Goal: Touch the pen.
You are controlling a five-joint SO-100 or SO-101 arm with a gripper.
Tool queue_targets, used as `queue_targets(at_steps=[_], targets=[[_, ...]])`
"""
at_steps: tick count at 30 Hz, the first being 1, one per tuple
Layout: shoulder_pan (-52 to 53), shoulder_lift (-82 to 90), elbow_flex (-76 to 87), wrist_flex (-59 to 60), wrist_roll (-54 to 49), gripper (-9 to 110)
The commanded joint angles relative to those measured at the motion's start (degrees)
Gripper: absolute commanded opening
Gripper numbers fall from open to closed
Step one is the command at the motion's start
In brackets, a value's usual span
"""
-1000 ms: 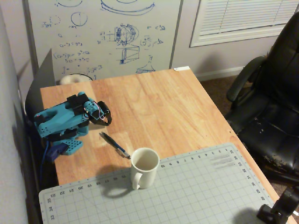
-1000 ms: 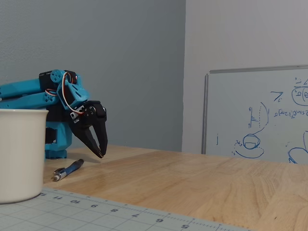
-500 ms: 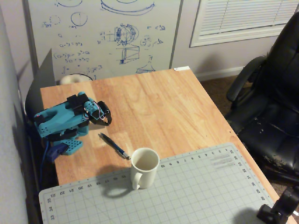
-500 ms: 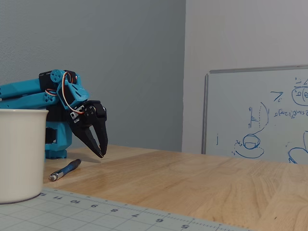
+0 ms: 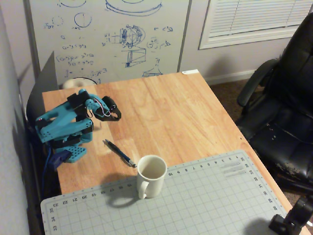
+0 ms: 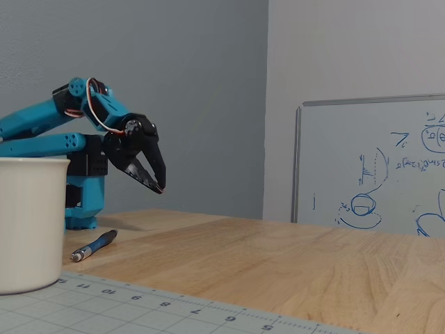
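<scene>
Pincer (image 6: 160, 188) raised since earlier, tips nearly together, empty; pen (image 6: 94, 245) shifted slightly.

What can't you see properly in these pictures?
- Mug: cut off by the left edge in the low fixed view; handle unseen there.
- Arm base: partly hidden behind the mug in that view.
- Jaws of the gripper: too small in the high fixed view to tell open or shut.
- Pen tip: too small and blurred in both fixed views.
</scene>
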Motion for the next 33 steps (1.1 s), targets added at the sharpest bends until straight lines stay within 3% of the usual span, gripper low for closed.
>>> queue_targets(at_steps=[1, 6, 15, 24, 33], targets=[[-0.53, -10.63, -12.74, 0.26, -0.44, 0], [0.88, -26.98, -22.50, 0.26, -0.44, 0], [14.77, -44.03, -33.49, 0.18, -2.29, 1], [31.29, -58.80, -37.35, -0.70, -9.14, 1], [37.00, -69.52, -37.62, -0.70, -10.81, 1]])
